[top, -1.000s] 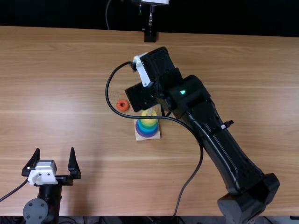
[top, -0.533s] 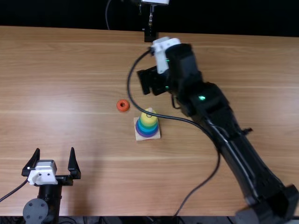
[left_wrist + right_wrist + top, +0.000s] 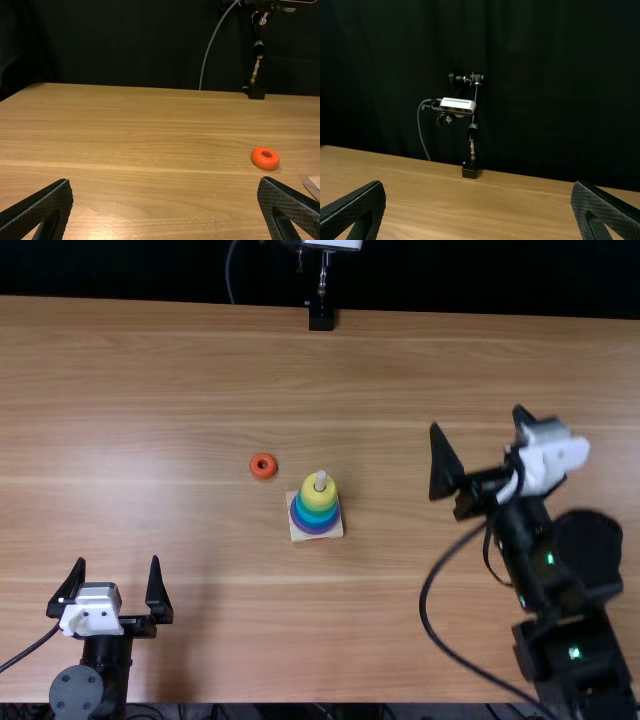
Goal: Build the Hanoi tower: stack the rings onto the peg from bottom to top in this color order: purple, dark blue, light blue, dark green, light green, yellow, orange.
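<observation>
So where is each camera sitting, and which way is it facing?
Top view: above the near edge of the table, looking steeply down and forward; left gripper and right gripper both show.
Left wrist view: on the left arm, facing across the table to its far edge; its own fingers show.
Right wrist view: on the right arm, facing the far edge and dark curtain; its own fingers show.
Top and left wrist views share the orange ring.
</observation>
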Available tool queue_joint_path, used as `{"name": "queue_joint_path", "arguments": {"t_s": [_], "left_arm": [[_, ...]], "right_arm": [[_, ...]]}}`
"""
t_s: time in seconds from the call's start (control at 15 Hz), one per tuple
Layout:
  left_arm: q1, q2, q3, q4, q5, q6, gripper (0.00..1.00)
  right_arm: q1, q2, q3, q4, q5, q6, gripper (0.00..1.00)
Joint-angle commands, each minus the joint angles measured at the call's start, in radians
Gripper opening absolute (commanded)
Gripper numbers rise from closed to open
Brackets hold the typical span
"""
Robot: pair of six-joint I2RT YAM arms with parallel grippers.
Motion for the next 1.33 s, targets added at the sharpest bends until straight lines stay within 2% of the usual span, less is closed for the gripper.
{"name": "queue_joint_path", "arguments": {"t_s": [0.0,0.13,0.33,0.47,0.6,0.87,1.27], "left_arm": [[0.009,-0.011,-0.007,-0.039,-0.013,0.0,1.0],[0.009,-0.011,-0.007,-0.039,-0.013,0.0,1.0],[0.009,-0.011,-0.007,-0.037,-0.013,0.0,1.0],[0.009,-0.011,-0.007,-0.037,-0.013,0.0,1.0],[0.009,-0.011,-0.007,-0.037,-0.013,0.0,1.0],[0.009,-0.011,-0.007,-0.037,-0.013,0.0,1.0],[0.009,-0.011,-0.007,-0.039,-0.013,0.0,1.0]], "right_arm": [[-0.047,-0.129,-0.161,0.087,-0.005,-0.016,1.0],[-0.116,-0.322,-0.417,0.214,0.001,-0.016,1.0],[-0.207,-0.6,-0.692,0.216,0.005,-0.014,1.0],[-0.227,-0.753,-0.799,0.212,0.003,-0.014,1.0],[-0.227,-0.833,-0.864,0.2,0.005,-0.018,1.0],[-0.227,-0.945,-0.867,-0.108,0.014,-0.014,1.0],[-0.228,-0.945,-0.868,-0.152,0.012,-0.016,1.0]]}}
